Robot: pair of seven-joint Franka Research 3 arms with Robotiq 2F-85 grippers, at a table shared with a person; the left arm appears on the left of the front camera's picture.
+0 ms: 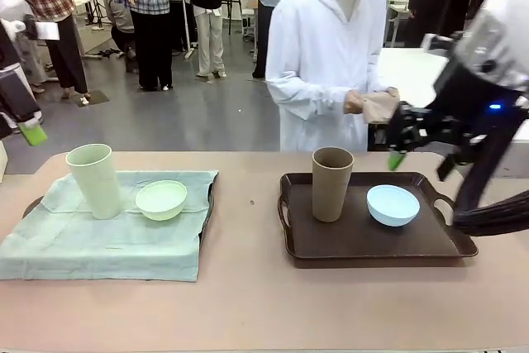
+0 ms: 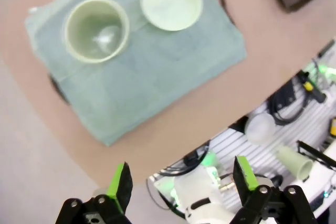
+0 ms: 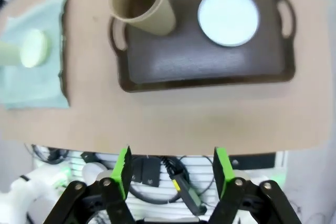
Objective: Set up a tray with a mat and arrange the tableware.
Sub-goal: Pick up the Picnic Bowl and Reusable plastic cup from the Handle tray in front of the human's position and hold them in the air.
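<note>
A pale green mat [image 1: 107, 237] covers the left tray [image 1: 207, 204]. On it stand a pale green tumbler [image 1: 93, 179] and a pale green bowl [image 1: 161, 199], also seen from above as the tumbler [image 2: 96, 29] and bowl [image 2: 171, 2]. The bare brown tray [image 1: 372, 241] at the right holds a brown tumbler [image 1: 331, 183] and a light blue bowl [image 1: 393, 204]. My right gripper [image 1: 417, 156] hovers above that tray's far right corner, open and empty [image 3: 172, 166]. My left gripper [image 1: 31, 131] hangs high at the far left, open and empty [image 2: 181, 182].
A person in a white top stands across the table behind the brown tray, holding a folded beige cloth [image 1: 380, 105] in both hands. Bare tabletop [image 1: 248, 229] lies between the two trays and along the near edge.
</note>
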